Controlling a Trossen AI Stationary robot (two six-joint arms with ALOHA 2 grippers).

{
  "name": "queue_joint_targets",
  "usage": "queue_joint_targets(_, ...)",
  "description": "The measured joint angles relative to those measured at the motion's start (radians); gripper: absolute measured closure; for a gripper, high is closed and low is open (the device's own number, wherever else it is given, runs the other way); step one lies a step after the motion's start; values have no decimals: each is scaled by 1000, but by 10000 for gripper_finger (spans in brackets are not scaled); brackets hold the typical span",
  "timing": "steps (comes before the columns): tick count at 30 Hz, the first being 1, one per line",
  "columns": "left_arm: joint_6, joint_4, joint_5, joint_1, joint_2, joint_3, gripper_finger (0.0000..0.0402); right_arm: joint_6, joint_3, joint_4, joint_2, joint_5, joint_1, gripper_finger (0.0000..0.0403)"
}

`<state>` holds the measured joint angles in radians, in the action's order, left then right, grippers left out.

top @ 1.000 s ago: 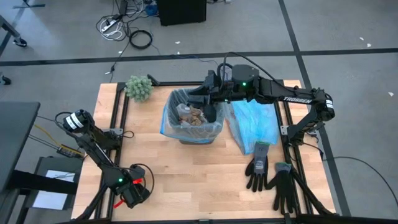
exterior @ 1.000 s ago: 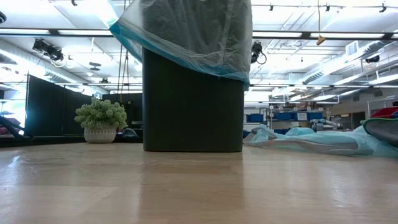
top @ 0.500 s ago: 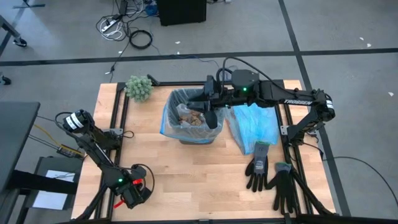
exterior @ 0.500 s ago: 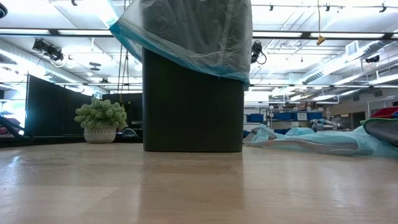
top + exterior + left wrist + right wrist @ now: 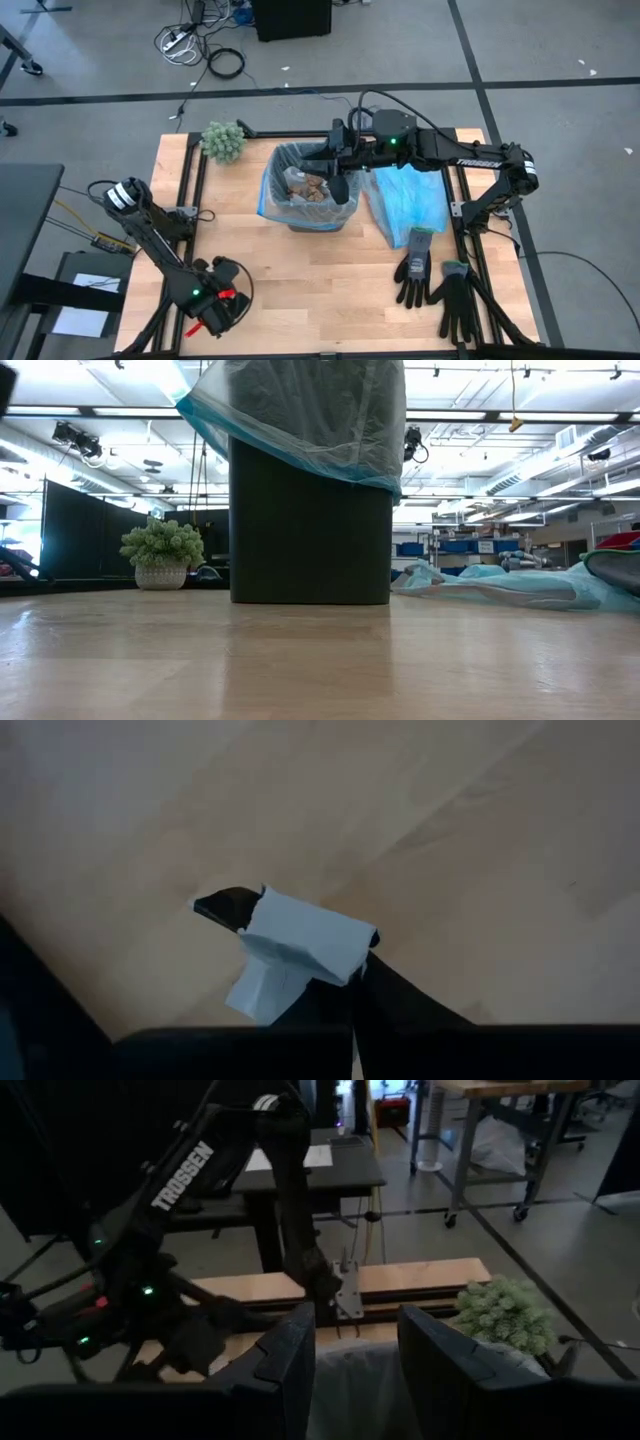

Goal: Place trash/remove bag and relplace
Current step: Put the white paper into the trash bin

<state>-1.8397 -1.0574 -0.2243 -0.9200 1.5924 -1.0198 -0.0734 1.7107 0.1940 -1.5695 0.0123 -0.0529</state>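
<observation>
Left gripper [image 5: 300, 955] clamping crumpled white paper scrap [image 5: 295, 952], well apart from black bin [image 5: 312, 200] | right gripper [image 5: 338, 165] gaping above bin

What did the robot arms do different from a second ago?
The left gripper snapped shut on a piece of white paper at the near left of the table and shifted a little. The right gripper turned slightly over the bin. The blue bag, gloves and green clump stayed put.
</observation>
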Motion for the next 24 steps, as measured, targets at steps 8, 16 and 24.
queue_joint_targets(8, 59, -25, -121, 85, -106, -32, 401, 19, 0, -64, 0, 0, -30, 273)
queue_joint_targets(16, 145, -67, -348, 139, -278, -92, 401, 22, 0, -65, 0, 6, -41, 273)
queue_joint_targets(24, 478, -62, -582, 222, -389, -242, 401, -6, 0, -64, 0, 9, -39, 273)
